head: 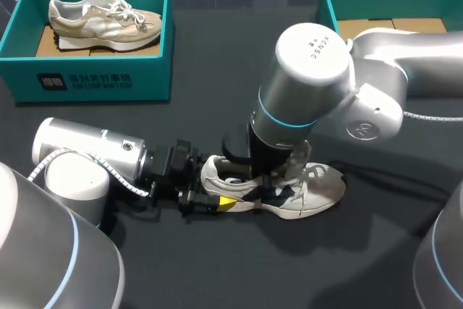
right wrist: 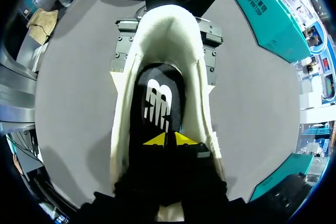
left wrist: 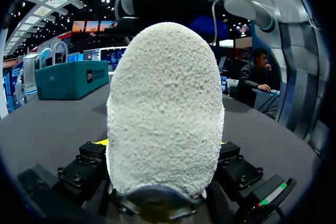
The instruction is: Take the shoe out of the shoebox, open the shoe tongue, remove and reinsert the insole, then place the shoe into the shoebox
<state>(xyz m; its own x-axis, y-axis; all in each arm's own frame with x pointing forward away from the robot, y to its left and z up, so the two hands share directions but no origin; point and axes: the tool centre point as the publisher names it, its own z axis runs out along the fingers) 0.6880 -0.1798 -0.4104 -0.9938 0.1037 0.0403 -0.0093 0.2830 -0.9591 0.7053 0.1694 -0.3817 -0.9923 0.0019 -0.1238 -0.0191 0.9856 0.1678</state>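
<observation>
The right gripper (right wrist: 169,139) stands inside the white shoe (head: 311,189), its yellow tips drawn narrow, almost meeting, and resting on the black insole (right wrist: 157,98) about midway along the shoe's opening. From the right wrist view it is hard to say whether a fold of the insole is pinched between the tips or they merely press on it. The insole lies flat in the shoe, its white logo facing up just ahead of the tips.

The shoe lies on its sole on the dark counter (head: 239,265), near the middle, toe toward my right and heel toward my left. The left gripper (head: 206,189) is clamped on the heel (left wrist: 165,108) from two sides, its black fingers (left wrist: 86,169) flanking the fuzzy white heel cup. The left arm comes in low along the counter, and the right arm reaches over from the right and points straight down into the shoe.

Well apart, at the counter's far left, a teal shoebox (head: 94,81) holds a beige shoe (head: 105,19) lying on its sole. At the far right a second teal shoebox (head: 329,5) shows its brown cardboard floor (head: 405,27).
</observation>
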